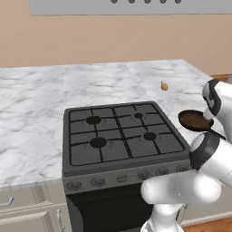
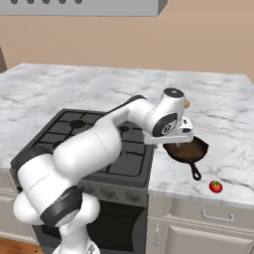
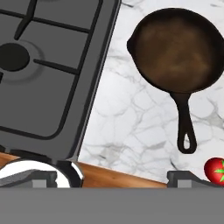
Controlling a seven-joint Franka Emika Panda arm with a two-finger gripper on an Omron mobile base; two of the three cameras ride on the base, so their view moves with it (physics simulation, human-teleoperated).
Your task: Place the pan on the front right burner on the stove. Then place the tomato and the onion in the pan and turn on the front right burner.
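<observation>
The gripper (image 3: 113, 177), seen in the hand view as two dark fingertips at the lower edge, has its jaws spread wide apart, one tip at lower left and the other at lower right, with nothing between them and nothing touched. It hangs above the marble counter (image 3: 131, 113), just right of the stove (image 3: 52, 87). The pan (image 3: 177, 50) lies flat on the counter beside the stove's right edge, its handle running toward the counter's front edge; its bowl is empty. The tomato (image 3: 215, 169) rests on the counter near the end of the pan's handle, apart from it. In the right base view the white arm (image 2: 99, 144) reaches across the stove (image 2: 74, 134) to hold the hand over the pan (image 2: 188, 149), partly hiding the pan's far rim; the tomato (image 2: 215, 186) sits close to the counter's front edge. The left base view shows all four burners bare, with the front right burner (image 1: 150, 135) uncovered under its grate, and the pan (image 1: 195, 120) on the counter (image 1: 36, 104) to the right of the stove (image 1: 122, 131), partly hidden by the arm. That view also shows the onion (image 1: 164, 86) farther back on the counter, well apart from the pan; in the right base view only a sliver of the onion (image 2: 186, 103) shows behind the wrist.
</observation>
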